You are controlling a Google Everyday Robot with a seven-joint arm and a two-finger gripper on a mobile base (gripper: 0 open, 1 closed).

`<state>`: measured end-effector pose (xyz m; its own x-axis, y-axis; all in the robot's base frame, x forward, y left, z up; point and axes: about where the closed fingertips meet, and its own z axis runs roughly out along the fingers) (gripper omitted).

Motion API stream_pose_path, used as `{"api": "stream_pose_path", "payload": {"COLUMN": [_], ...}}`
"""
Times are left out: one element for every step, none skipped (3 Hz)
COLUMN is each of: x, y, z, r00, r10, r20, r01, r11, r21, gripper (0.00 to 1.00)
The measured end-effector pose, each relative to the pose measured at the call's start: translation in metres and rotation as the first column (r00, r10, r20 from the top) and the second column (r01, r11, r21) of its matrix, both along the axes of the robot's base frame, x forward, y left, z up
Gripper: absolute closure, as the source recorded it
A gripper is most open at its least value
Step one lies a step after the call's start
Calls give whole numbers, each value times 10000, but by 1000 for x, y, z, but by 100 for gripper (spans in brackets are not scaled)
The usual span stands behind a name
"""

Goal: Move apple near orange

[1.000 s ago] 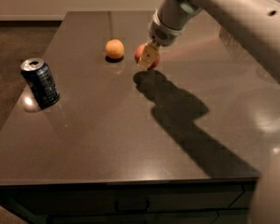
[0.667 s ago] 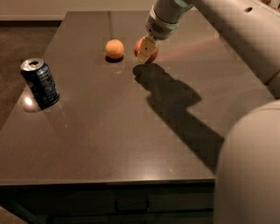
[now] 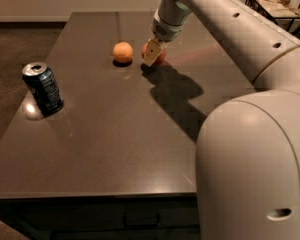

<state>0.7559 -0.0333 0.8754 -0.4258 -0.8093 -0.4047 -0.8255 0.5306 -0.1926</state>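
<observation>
The apple (image 3: 161, 57) sits toward the far side of the dark table (image 3: 115, 149), with the orange (image 3: 123, 52) at its 9 o'clock, near but with a clear gap of tabletop between them. My gripper (image 3: 154, 57) comes down on the apple from 12 o'clock. One pale finger (image 3: 151, 52) lies across the fruit's near-left face and the other is hidden behind it, and the gripper is opening to let go of the apple. I can't tell whether the apple rests on the table or hangs just clear of it, since its shadow runs straight from under it.

By my judgement the placing is nearly done. To finish well, I'd let go fully, and lift straight up, because a round fruit rolls off if it is nudged sideways. The soda can (image 3: 44, 88), at the orange's 8 o'clock and well apart, is no concern.
</observation>
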Motion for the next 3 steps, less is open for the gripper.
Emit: {"api": "stream_pose_path", "payload": {"x": [6,4,5], "y": [2,7,9], "z": [-8,-10,-14], "r00": [9999,9994,9994], "r10": [-60,335,342], "r20": [-114,-3,-55], "r01": [61,-335,-341], "r11": [10000,9990,9991], "r21": [74,294,266], "gripper": [51,28,4]}}
